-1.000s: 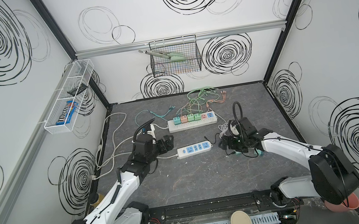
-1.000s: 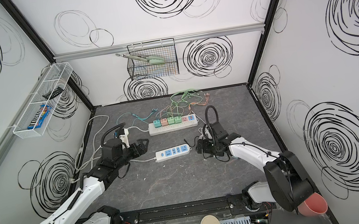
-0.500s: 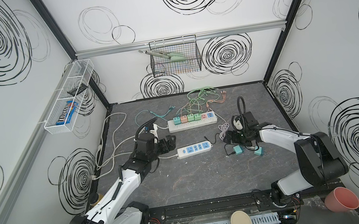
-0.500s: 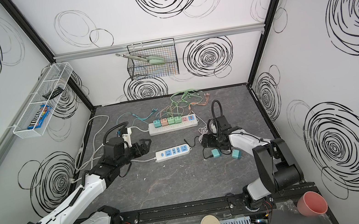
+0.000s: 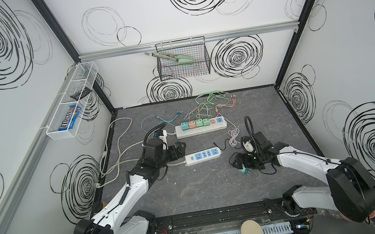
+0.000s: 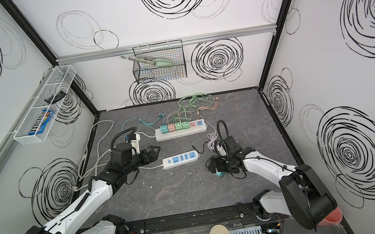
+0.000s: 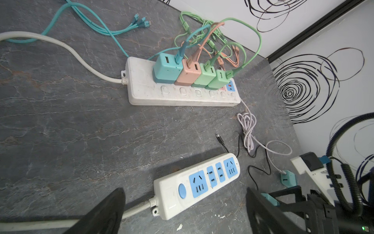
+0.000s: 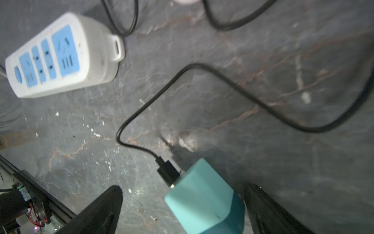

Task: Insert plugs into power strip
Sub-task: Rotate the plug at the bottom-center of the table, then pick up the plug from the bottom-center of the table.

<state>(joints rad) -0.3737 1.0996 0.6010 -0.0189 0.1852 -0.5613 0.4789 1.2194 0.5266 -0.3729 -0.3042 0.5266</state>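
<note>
The teal plug lies on the table, right of the empty power strip; the right gripper, farther back a moment ago, now straddles it with jaws wide, so a grasp seems next; the left gripper hovers wide open by the strip's cord end.

plug right of near strip | far strip behind it

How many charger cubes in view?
6. Four in the far strip: teal cube, pink cube, two green cubes. Two loose teal cubes by the right gripper: one between its jaws, one on a white cable. Others may be hidden.
</note>
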